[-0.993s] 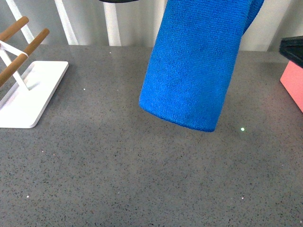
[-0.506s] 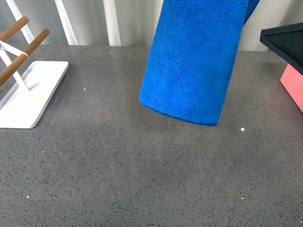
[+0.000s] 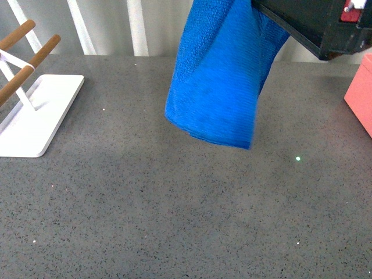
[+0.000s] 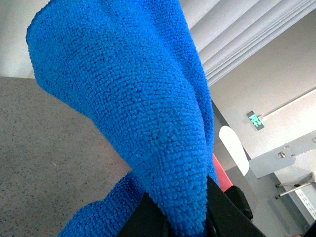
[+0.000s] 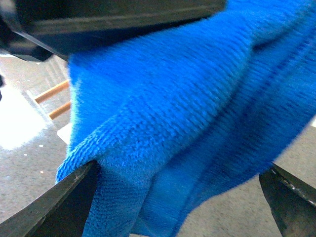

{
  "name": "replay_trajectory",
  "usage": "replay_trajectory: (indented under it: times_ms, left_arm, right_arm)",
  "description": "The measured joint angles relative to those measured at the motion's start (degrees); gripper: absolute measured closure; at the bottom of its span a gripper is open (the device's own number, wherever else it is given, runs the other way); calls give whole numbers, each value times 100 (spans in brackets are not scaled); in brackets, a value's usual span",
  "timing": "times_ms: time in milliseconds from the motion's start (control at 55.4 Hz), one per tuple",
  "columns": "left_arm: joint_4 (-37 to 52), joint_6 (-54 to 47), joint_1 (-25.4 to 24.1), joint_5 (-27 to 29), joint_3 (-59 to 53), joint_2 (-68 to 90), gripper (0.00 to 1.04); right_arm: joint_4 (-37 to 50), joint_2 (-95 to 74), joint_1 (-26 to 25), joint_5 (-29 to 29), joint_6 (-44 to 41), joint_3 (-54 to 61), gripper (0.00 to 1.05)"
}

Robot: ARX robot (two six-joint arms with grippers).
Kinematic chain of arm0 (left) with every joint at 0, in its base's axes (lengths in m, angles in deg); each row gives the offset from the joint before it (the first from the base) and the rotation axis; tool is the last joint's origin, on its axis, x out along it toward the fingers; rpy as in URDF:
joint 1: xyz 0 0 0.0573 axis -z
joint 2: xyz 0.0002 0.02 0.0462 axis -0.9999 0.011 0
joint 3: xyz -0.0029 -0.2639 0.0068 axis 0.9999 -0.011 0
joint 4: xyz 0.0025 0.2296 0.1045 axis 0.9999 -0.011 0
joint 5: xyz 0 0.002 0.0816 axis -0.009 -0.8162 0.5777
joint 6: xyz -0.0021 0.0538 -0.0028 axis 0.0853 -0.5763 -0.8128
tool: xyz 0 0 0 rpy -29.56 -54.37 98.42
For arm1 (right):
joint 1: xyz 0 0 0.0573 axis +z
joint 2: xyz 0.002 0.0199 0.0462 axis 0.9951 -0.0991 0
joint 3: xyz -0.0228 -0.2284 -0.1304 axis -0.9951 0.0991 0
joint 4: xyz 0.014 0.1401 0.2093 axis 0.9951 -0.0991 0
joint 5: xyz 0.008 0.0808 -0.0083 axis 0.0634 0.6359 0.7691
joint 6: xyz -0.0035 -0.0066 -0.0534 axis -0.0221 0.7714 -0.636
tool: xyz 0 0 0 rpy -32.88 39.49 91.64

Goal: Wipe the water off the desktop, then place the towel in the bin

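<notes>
1. The bright blue microfibre towel [image 3: 218, 75] hangs in the air over the dark grey, speckled stone-like desktop [image 3: 174, 221], with its lower edge clear of the surface. On my front camera its top runs out of frame.
2. The right arm's black housing [image 3: 314, 23] crosses the towel's upper right corner and hides that part.
3. The salmon-pink, straight-sided bin [image 3: 361, 96] is cropped at the right edge, well apart from the towel. The white tray-base rack [image 3: 40, 119] and its wooden bars [image 3: 35, 49] are cut off on the left.
4. Left gripper [image 4: 180, 221]: I see only the black ends of its fingers [image 4: 224, 215] at the frame's edge, with a fold of towel wedged between them. It looks clamped on the cloth, though the contact itself is covered.
5. Right gripper [image 5: 180, 197]: the jaws are spread wide, with dark fingers [image 5: 69, 200] on either side of the hanging cloth and not closed on it. That view is blurred, and I cannot identify the black bar [image 5: 113, 17] along its edge.
6. The towel is thick with a looped pile. It is doubled over into a rounded drape and its bottom edge slants.
</notes>
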Motion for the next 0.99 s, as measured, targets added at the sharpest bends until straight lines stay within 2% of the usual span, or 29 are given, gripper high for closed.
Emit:
replay_trajectory:
  times_ms: [72,217,469,885,939,993]
  left_arm:
    - [0,9,0,0,24,0,99]
    - [0,37,-46,-9,52,4,99]
    - [0,37,-160,-44,52,4,99]
    - [-125,28,-181,-133,39,2,99]
    - [-153,13,-197,-144,39,2,93]
    - [-179,13,-256,-166,39,-9,80]
  right_arm:
    - [20,-4,74,-31,42,0,28]
    - [107,94,133,-4,151,0,58]
    - [155,332,-269,181,271,55,101]
    - [9,621,-721,380,374,48,102]
    - [-2,632,-750,387,396,44,102]
    - [-13,643,-817,356,446,26,102]
